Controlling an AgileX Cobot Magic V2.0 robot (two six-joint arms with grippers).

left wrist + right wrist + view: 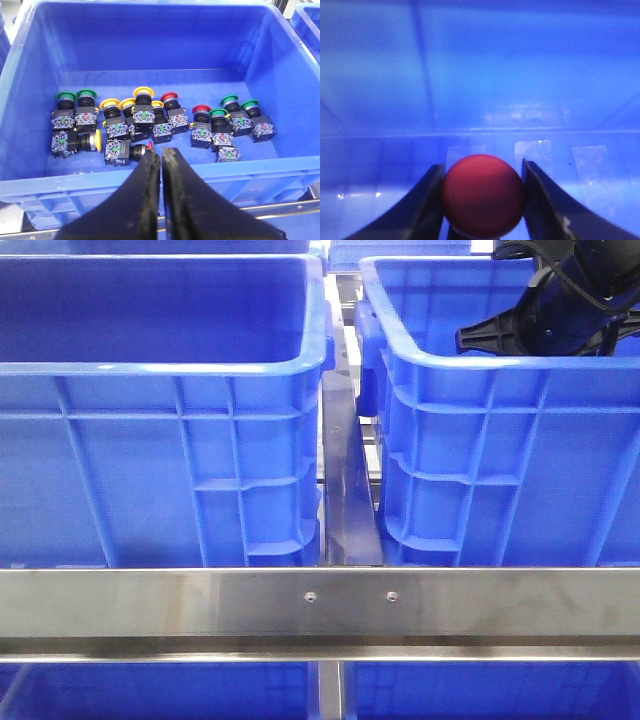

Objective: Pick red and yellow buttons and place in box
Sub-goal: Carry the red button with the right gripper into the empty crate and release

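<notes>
Nearest in the front view runs a steel rail (320, 615) across the frame, and everything else sits beyond it. Just behind the rail stand two blue bins side by side: the left bin (160, 455) and the right bin (500, 460), with a narrow metal strip (345, 490) in the gap between them. More blue plastic shows below the rail.

Beyond the rail, over the far right part of the right bin, the right arm (560, 300) reaches down past the rim, its black body tilted toward the bin's inside. Its wrist view shows the right gripper (482, 197) clamped on a red button (482, 195), the round red cap pressed between both fingers (420, 205), with only blurred blue bin wall and floor behind it.

The left arm does not show in the front view. Its wrist view looks down from above the near wall of a blue bin, and the left gripper (161, 165) hangs there with its two fingers pressed together, holding nothing. Past the fingertips, on the floor of that bin, lies a cluster of buttons: yellow buttons (142, 92) in the middle, red ones (170, 96) just beside them, and green ones (65, 95) at both ends of the row.
</notes>
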